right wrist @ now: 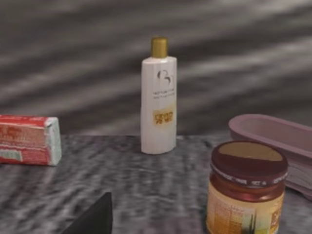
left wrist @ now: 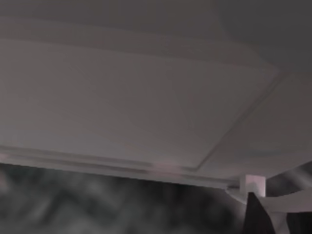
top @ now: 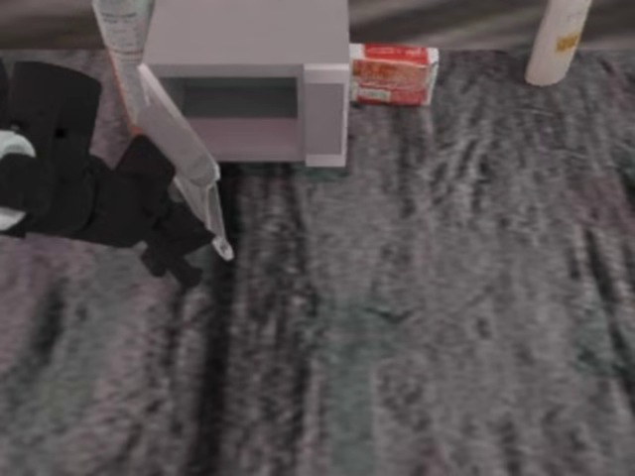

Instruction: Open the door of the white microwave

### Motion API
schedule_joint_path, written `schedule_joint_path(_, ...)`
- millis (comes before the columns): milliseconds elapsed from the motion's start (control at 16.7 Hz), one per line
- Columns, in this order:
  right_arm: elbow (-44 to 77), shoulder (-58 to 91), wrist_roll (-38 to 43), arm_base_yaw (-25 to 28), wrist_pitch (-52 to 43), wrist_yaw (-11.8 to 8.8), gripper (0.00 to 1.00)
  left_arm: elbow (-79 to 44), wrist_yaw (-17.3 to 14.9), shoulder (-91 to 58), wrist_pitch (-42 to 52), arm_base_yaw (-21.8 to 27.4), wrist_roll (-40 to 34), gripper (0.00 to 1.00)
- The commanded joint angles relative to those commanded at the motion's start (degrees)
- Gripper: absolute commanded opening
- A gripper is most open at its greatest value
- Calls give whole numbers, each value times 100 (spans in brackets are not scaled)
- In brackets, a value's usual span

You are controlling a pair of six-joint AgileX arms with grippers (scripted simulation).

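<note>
A: Judging by the top view, how far along was the job?

B: Well along. The door [top: 184, 159] stood swung out from the white microwave [top: 248, 79] at the table's [top: 417, 327] far left, hinged on its left side, with the cavity showing. I'd judge only a little more swing was left, if any.

A: And the tool?

B: The left gripper [top: 189, 248] sat at the door's free edge, touching or just beside it. Whether its fingers were closed on that edge I couldn't tell; the left wrist view showed only the door panel close up. The right arm wasn't in the top view.

A: Room to move?

B: Open table lay in front and to the right. The red-and-white carton [top: 394, 74] and white bottle [top: 558, 40] stood right of the microwave, clear of the door's arc.
</note>
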State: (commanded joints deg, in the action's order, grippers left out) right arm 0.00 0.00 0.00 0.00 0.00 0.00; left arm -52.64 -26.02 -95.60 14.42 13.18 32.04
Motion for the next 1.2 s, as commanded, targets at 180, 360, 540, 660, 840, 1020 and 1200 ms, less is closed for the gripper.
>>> schedule_joint_path(180,0,0,0,0,0,0,100,24,-37,-3,20,18,-1,0)
schedule_joint_path(360,0,0,0,0,0,0,100,-16,-140,-30,140,-74,225,0)
schedule_joint_path(540,0,0,0,0,0,0,100,-84,-278,-18,256,-195,501,0)
schedule_joint_path(660,0,0,0,0,0,0,100,-87,-329,-37,333,-252,608,0)
schedule_joint_path(840,0,0,0,0,0,0,100,-87,-330,-37,335,-253,610,0)
schedule_joint_path(1020,0,0,0,0,0,0,100,-87,-330,-37,335,-253,610,0)
schedule_joint_path(1200,0,0,0,0,0,0,100,-87,-330,-37,335,-253,610,0)
